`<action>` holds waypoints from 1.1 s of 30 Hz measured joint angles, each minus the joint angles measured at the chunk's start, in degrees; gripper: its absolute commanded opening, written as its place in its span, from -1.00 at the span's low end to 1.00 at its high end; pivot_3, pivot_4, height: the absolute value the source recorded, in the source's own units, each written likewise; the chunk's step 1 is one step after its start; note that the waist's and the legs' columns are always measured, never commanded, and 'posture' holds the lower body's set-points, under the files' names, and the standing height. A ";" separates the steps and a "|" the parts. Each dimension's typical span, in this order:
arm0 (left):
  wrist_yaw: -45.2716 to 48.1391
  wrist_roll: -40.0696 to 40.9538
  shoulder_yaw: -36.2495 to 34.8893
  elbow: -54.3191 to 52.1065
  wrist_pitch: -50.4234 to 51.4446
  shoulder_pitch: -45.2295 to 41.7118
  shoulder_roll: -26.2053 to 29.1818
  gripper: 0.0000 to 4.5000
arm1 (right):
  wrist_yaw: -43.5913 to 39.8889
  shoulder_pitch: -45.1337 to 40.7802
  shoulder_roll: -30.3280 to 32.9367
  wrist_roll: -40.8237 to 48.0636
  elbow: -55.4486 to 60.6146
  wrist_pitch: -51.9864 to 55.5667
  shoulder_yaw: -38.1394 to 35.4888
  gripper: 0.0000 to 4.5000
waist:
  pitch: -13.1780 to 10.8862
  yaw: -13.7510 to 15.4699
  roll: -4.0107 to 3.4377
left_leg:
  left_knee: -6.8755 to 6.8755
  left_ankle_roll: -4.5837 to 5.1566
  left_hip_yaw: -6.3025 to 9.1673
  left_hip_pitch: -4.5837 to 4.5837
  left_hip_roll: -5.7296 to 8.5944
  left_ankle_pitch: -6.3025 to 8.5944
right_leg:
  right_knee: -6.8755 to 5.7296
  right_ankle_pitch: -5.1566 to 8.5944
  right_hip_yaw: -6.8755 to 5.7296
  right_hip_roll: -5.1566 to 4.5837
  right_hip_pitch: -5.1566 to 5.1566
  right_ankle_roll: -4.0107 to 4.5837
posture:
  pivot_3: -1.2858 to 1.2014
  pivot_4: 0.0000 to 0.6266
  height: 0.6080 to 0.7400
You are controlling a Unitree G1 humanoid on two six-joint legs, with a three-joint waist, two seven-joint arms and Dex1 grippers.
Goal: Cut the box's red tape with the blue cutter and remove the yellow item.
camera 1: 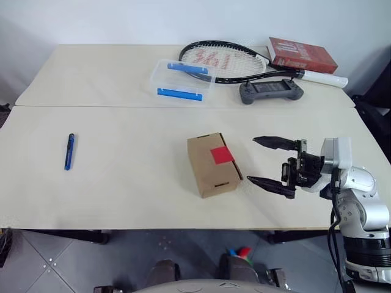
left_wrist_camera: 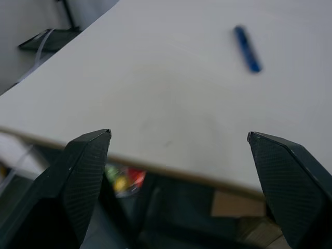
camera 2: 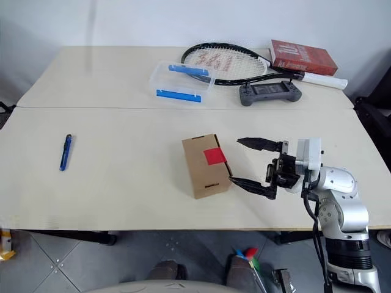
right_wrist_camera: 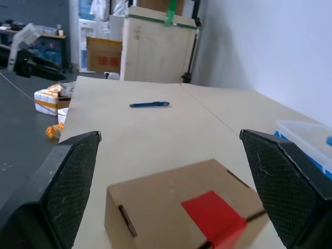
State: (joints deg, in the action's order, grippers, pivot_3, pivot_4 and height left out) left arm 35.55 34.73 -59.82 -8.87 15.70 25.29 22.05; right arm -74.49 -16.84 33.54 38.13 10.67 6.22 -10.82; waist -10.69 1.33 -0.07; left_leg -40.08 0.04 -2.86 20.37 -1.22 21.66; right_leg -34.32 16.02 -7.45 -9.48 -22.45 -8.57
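Brown cardboard, flaps closed: the box (camera 1: pixel 212 165) sits near the middle of the front bench (camera 1: pixel 122 201), with the red tape (camera 1: pixel 221 155) intact across its top seam. No yellow item can be seen on the bench; I judge it to be inside the sealed carton. My right end effector (camera 1: pixel 272 162) hangs just beside the box's right face, pointing across at it, fingers spread wide and holding nothing; the lower fingertip is close to the carton, and whether it touches I cannot tell. The right wrist view looks between those fingers over the box top and tape toward the blue cutter (camera 1: pixel 69 151), which lies flat on the bench well apart from the box, far to my left. My left end effector (left_wrist_camera: pixel 181 150) appears in its own wrist view, fingers (left_wrist_camera: pixel 85 171) wide and empty, poised off the bench edge with the cutter ahead of it on the surface.

Step in hand, as I judge it: the opening one, fetching the cutter; no cut has begun. The next move calls for my left arm to reach to the cutter, align the fingers across its slim barrel, and close firmly on it. The right end effector is well placed to steady the box during cutting.
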 measured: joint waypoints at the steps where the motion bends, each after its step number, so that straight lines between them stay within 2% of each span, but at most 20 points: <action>1: -1.77 -0.09 1.58 -0.37 1.16 -2.11 1.78 0.98 | -0.33 -0.63 0.17 0.06 -0.12 0.11 0.21 1.00 | -0.01 0.20 -0.01 | -0.02 -0.03 -0.01 0.00 0.02 -0.02 | 0.00 0.00 -0.01 0.00 -0.01 0.01 | 0.03 -0.52 1.00; 5: -15.72 -3.42 9.60 -2.60 11.46 -15.25 8.41 0.98 | -3.09 -1.85 4.20 1.28 -0.09 2.87 1.07 1.00 | 0.03 0.01 0.03 | 0.01 -0.06 0.07 -0.08 0.02 -0.09 | -0.32 -0.05 0.05 0.00 0.00 0.11 | 0.03 -0.52 1.00; 10: -28.53 -5.53 18.35 -0.95 19.45 -30.23 7.81 0.98 | -3.12 -1.69 3.99 1.61 0.37 3.91 1.99 1.00 | 0.10 -1.18 0.15 | 0.06 -0.02 -0.05 -0.14 0.00 -0.01 | -0.33 -0.08 -0.02 0.03 -0.07 0.06 | 0.03 -0.52 1.00; 16: -31.77 -9.89 26.22 5.22 21.04 -35.66 7.85 0.98 | -1.75 -1.56 3.77 1.57 1.45 3.91 2.47 1.00 | 0.10 -1.53 0.15 | 0.16 -0.07 -0.36 -0.11 -0.01 0.02 | -0.21 -0.07 -0.09 0.09 -0.12 0.05 | 0.03 -0.52 1.00; 25: -31.58 -12.88 28.61 15.79 21.35 -40.74 10.21 0.98 | 2.20 1.43 2.98 1.50 4.20 3.83 2.39 1.00 | 0.11 -0.76 0.19 | 0.05 -0.09 -0.42 -0.15 -0.03 0.01 | -0.21 -0.07 -0.05 0.09 -0.04 0.05 | 0.03 -0.52 1.00; 28: -30.61 -12.91 29.03 16.38 23.34 -41.39 11.36 0.71 | 3.32 1.64 2.57 1.50 4.90 3.81 2.39 1.00 | 0.17 -0.62 0.10 | 0.05 -0.09 -0.46 -0.19 -0.03 0.00 | -0.24 -0.07 -0.01 0.08 -0.04 0.05 | 0.03 -0.52 1.00; 33: -29.72 -14.04 29.76 16.55 23.67 -40.69 11.96 0.07 | 4.88 2.37 2.33 1.50 5.92 3.77 2.39 1.00 | 0.22 -0.24 0.01 | 0.06 -0.09 -0.49 -0.21 -0.03 0.01 | -0.25 -0.07 0.01 0.08 -0.05 0.05 | 0.03 -0.52 1.00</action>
State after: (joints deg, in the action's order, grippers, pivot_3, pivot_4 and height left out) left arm 5.82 20.69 -30.06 7.68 39.37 -15.41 34.01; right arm -69.61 -14.48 35.86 39.63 16.59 9.99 -8.44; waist -10.47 1.09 -0.06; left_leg -40.02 -0.04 -3.35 20.16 -1.26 21.66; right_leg -34.57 15.94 -7.44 -9.40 -22.50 -8.52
